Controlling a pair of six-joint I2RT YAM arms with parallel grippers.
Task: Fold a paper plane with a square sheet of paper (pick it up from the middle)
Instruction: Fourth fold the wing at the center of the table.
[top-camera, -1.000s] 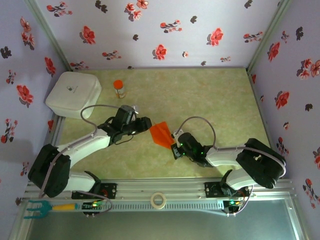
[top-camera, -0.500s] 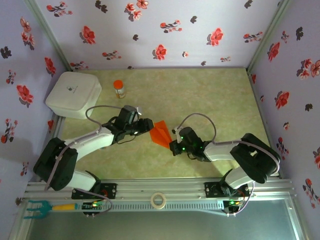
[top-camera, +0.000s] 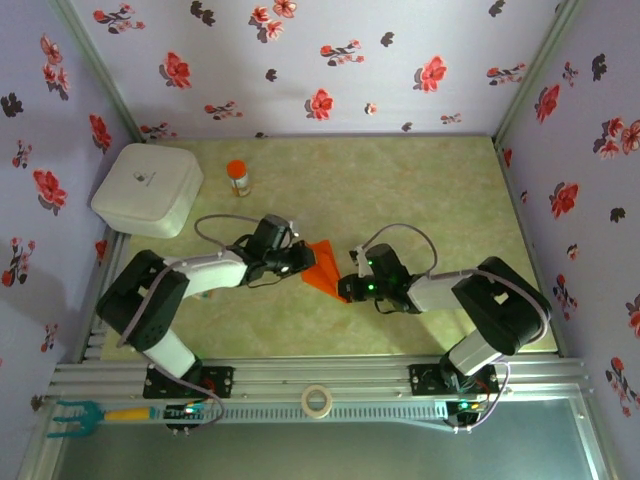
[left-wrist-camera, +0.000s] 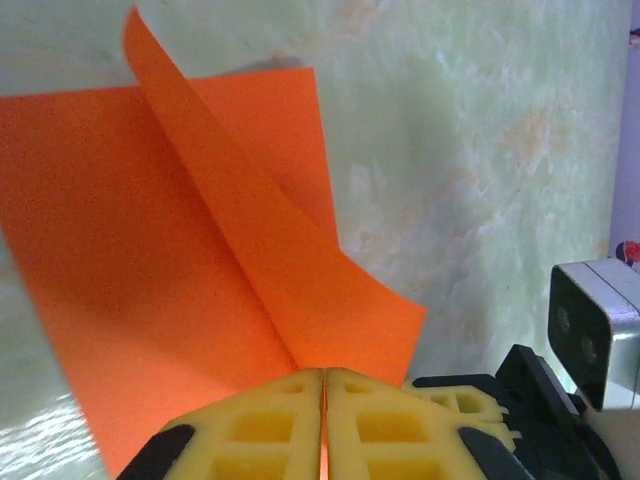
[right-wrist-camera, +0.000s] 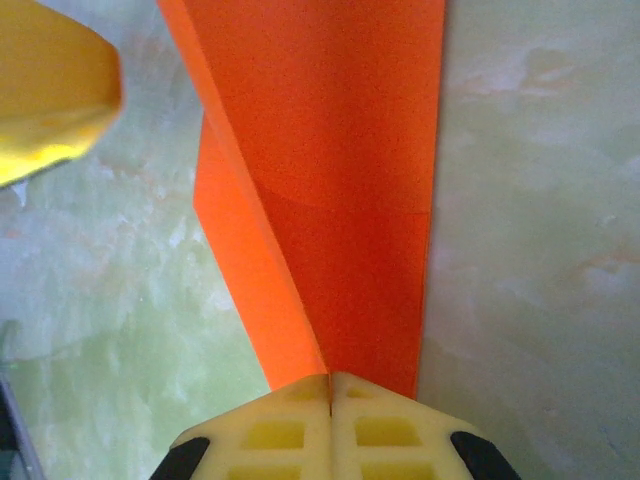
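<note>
Paper: the thin bright orange paper sheet (top-camera: 325, 267) is folded into a creased wedge near the middle of the pale green marbled bench (top-camera: 430, 190), pinched from two sides.
Left end effector: the left end effector (top-camera: 304, 262) is at 9 o'clock of the wedge. Its yellow pads (left-wrist-camera: 270, 420) are pressed together on the paper's edge (left-wrist-camera: 200, 250).
Fold: in the left wrist view one flap stands up along a diagonal crease.
Right end effector: the right end effector (top-camera: 347, 286) is at 5 o'clock of the wedge. It is closed on the narrow end of the paper (right-wrist-camera: 340, 150), which runs into the seam between its pads (right-wrist-camera: 390, 435).
Bottle: the small orange-capped bottle (top-camera: 237, 177) stands upright at 10 o'clock, well apart from the paper.
Box: the white rounded plastic box (top-camera: 147, 188) sits at the bench's far left corner, near the bottle.
</note>
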